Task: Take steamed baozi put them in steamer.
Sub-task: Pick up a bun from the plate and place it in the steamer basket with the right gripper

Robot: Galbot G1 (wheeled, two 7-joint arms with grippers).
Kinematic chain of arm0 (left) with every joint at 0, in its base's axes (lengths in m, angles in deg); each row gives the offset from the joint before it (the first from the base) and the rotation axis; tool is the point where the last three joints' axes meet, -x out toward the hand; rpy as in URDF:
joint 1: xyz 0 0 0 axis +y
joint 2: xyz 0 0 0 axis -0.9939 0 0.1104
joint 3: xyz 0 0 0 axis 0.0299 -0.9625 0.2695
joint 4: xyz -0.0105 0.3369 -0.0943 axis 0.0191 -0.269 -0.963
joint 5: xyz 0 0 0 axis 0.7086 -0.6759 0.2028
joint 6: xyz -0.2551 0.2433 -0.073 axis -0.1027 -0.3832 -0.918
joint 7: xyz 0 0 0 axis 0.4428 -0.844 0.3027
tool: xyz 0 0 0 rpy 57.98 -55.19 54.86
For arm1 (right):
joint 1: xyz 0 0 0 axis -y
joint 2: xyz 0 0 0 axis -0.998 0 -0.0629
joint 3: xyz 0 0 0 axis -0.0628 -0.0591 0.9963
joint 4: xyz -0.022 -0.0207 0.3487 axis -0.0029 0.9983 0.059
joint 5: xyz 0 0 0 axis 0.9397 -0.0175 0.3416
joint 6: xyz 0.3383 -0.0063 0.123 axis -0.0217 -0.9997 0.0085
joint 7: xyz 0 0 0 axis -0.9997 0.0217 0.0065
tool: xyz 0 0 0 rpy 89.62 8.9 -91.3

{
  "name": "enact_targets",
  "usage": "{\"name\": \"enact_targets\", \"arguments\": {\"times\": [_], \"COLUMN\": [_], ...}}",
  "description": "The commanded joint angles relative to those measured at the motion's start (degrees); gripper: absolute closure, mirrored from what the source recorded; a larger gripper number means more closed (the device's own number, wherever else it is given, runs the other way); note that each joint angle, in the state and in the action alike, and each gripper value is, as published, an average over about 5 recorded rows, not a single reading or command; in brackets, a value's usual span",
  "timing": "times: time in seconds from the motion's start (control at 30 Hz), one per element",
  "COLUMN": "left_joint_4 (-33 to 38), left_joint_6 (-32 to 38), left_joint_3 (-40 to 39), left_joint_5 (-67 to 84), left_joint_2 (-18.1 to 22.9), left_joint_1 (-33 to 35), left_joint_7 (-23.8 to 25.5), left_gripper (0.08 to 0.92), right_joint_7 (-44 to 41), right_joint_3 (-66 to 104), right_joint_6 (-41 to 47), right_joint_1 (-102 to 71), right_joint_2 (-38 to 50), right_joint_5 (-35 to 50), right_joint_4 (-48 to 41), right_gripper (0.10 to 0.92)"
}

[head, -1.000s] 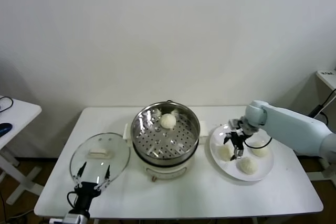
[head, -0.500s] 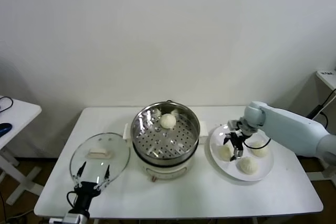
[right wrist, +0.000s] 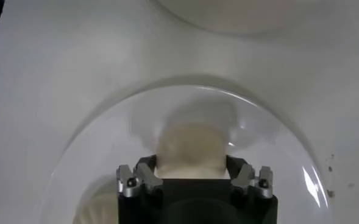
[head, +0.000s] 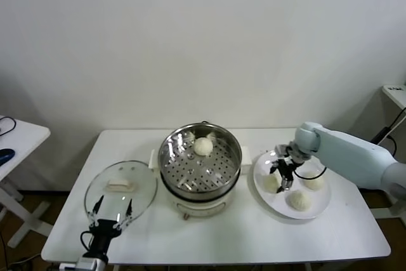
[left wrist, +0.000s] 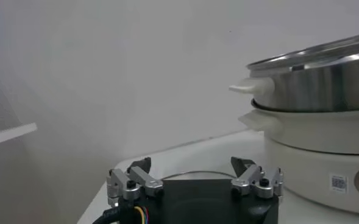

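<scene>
Right wrist view: a baozi [right wrist: 189,143] on the plate [right wrist: 94,140] is bracketed by the right pincer [right wrist: 193,178], jaws partly closed; firm hold cannot be told. Lifting toward the steamer [head: 200,157] is called for next; the left pincer [head: 111,211], wide open, is parked near the worktop edge

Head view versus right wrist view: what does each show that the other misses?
Head only: shiny steel steamer holding one cream-white bun, glass lid, open left gripper, all three buns on the flat white plate.
Right wrist only: fingers flanking the bun's sides.
Both: right gripper at the plate's leftmost bun.
</scene>
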Motion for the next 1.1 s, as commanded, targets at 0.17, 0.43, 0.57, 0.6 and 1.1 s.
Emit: {"name": "enact_targets", "arguments": {"times": [0.17, 0.43, 0.57, 0.6, 1.1], "left_joint_4": [-0.1, -0.1, 0.0, 0.0, 1.8], "left_joint_6": [0.0, 0.0, 0.0, 0.1, -0.3], "left_joint_3": [0.4, 0.2, -0.1, -0.2, -1.2], "left_joint_5": [0.2, 0.2, 0.1, 0.1, -0.5], "left_joint_2": [0.0, 0.2, 0.2, 0.2, -0.1], "left_joint_1": [0.1, -0.1, -0.3, -0.3, -0.3], "left_joint_7": [0.0, 0.0, 0.0, 0.0, 0.0], "left_gripper": [0.177, 0.177, 0.177, 0.177, 0.177], "right_joint_7": [0.1, -1.1, -1.4, -1.4, 4.0], "right_joint_3": [-2.3, -15.4, -22.2, -23.6, -19.4], "right_joint_6": [0.6, 1.1, 1.9, 2.2, 8.3], "right_joint_1": [8.1, 29.3, 38.3, 40.2, 34.5], "right_joint_2": [1.5, 1.9, 0.3, -0.3, -20.3], "right_joint_5": [8.3, 25.2, 35.4, 37.6, 44.7], "right_joint_4": [1.9, 4.1, 6.6, 7.4, 9.7], "right_gripper": [0.306, 0.305, 0.304, 0.304, 0.304]}}
